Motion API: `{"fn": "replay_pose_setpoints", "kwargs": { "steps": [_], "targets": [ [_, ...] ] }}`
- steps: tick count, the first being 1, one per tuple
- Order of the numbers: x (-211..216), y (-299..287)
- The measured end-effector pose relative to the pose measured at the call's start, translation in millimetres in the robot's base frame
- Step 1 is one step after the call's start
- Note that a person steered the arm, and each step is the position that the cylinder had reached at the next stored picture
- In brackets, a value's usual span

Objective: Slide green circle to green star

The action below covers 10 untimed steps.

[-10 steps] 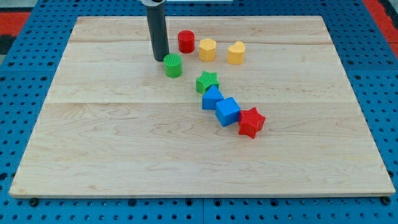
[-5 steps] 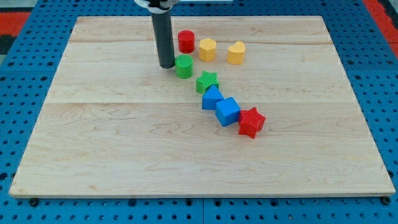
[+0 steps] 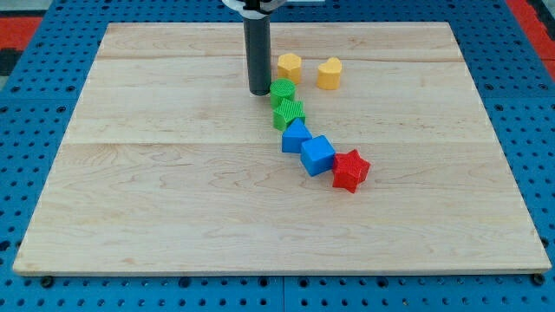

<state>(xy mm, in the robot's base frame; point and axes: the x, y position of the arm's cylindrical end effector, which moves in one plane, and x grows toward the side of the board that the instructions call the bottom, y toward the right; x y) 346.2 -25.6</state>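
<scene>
The green circle [image 3: 282, 90] sits just above the green star [image 3: 289, 113] and touches it, near the board's upper middle. My tip [image 3: 259, 91] is against the green circle's left side. The dark rod rises from there to the view's top and hides the red circle behind it.
Two yellow blocks [image 3: 290, 67] [image 3: 329, 73] stand to the upper right of the green circle. A blue block [image 3: 296, 136], a blue cube [image 3: 317, 155] and a red star [image 3: 350, 170] run in a diagonal row down-right from the green star. The wooden board [image 3: 156, 208] lies on a blue pegboard.
My tip moved right and pushed the green circle right and slightly down until it met the green star. The rod now covers the red circle.
</scene>
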Motion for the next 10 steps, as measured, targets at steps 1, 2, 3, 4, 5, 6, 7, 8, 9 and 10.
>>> {"fn": "replay_pose_setpoints", "kwargs": {
  "steps": [1, 2, 3, 4, 5, 6, 7, 8, 9, 10],
  "targets": [
    [0.0, 7.3],
    [0.0, 8.5],
    [0.0, 8.5],
    [0.0, 8.5],
    [0.0, 9.1],
    [0.0, 12.7],
    [0.6, 18.1],
    [0.6, 18.2],
    [0.6, 19.1],
    [0.6, 19.1]
  ]
}}
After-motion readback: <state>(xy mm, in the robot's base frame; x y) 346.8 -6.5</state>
